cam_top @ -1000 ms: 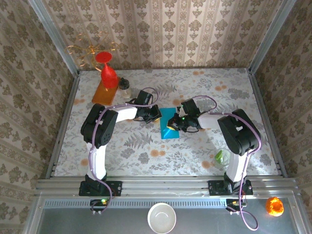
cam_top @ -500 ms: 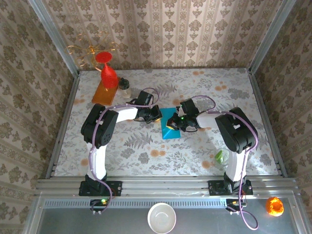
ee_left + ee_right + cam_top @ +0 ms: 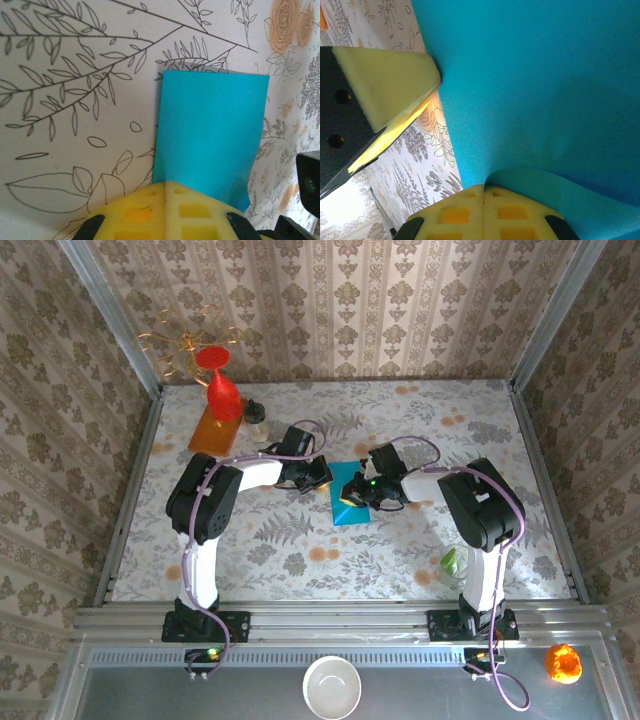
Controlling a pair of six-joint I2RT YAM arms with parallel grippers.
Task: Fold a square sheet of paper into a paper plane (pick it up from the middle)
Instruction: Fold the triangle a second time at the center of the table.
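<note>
Mid-table, left fingers point(image 3: 140, 212) and right fingers point(image 3: 455, 216) clamped on edges of the paper point(image 3: 210, 130), open tabletop point(image 3: 430, 430) around.

Patterned table point(image 3: 300, 550) (teal paper point(image 3: 347, 508) atop)

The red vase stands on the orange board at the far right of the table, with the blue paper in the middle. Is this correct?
Not quite. The top view shows the red vase on the orange board at the far left of the table, not the right. The blue paper is in the middle.
</note>
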